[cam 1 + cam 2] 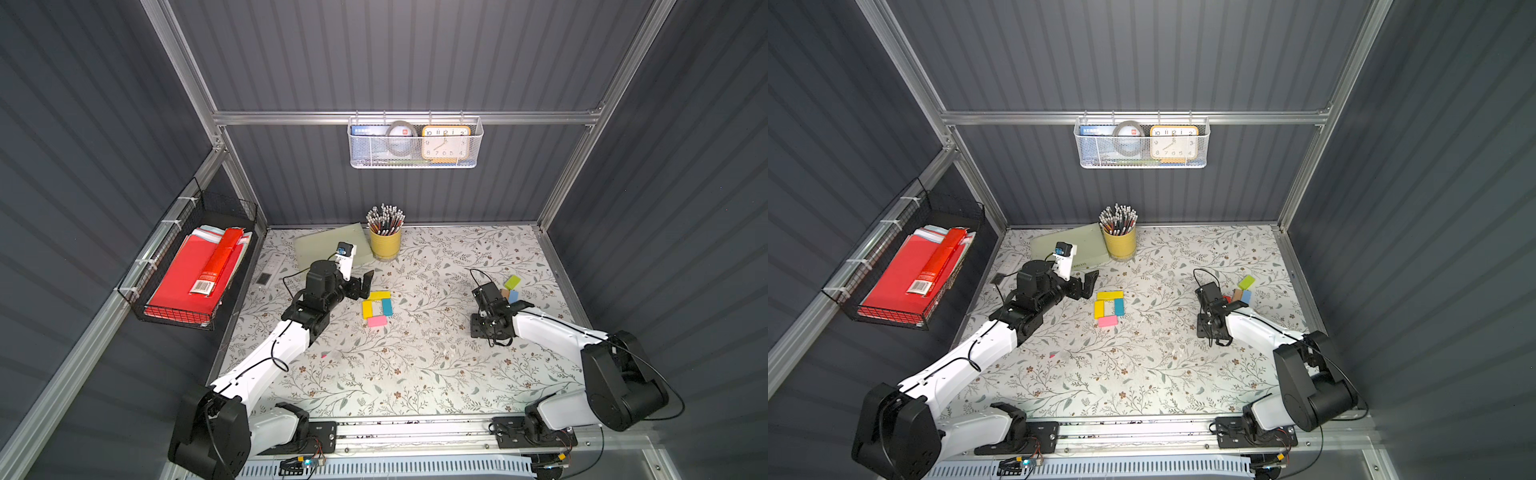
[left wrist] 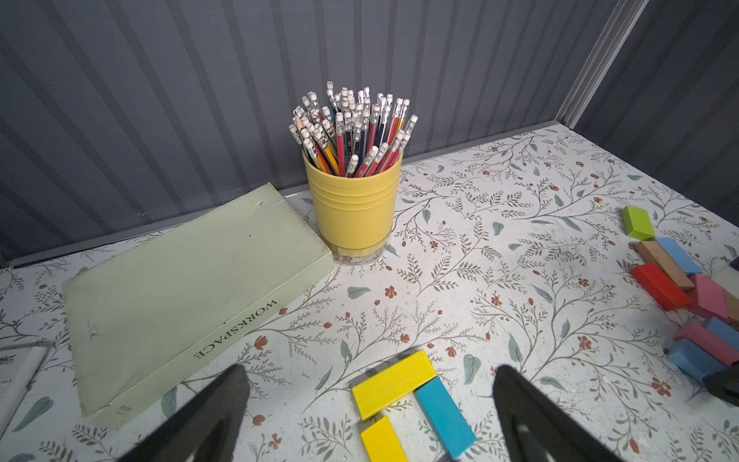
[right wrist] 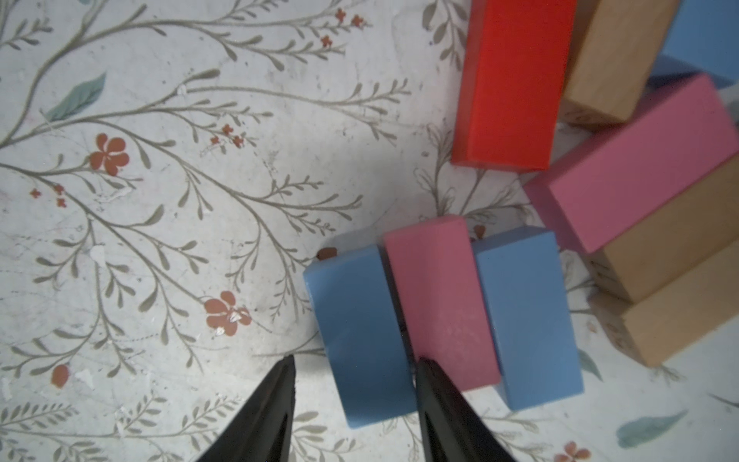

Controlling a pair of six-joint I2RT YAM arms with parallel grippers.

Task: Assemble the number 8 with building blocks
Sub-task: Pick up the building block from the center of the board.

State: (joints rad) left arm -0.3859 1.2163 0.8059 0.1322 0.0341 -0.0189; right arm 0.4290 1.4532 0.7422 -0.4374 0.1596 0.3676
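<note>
Four building blocks form a square loop mid-table in both top views: a yellow block [image 1: 379, 295] at the back, a yellow block [image 1: 367, 309] left, a teal block [image 1: 387, 307] right, a pink block [image 1: 377, 321] in front. My left gripper [image 2: 372, 374] hangs open above the loop's back edge, holding nothing. At the right lies a loose pile with a lime green block [image 1: 512, 282], red block [image 3: 516, 84] and tan block [image 3: 624, 52]. My right gripper [image 3: 356, 362] straddles a light blue block [image 3: 356, 332]. One finger rests in the seam beside a pink block [image 3: 436, 300]; the other stands a little off.
A yellow pencil cup [image 1: 385, 243] and a pale green book [image 1: 332, 245] stand at the back of the table. A black wire basket [image 1: 137, 291] with red folders hangs on the left wall. A white mesh basket [image 1: 415, 162] hangs on the back wall.
</note>
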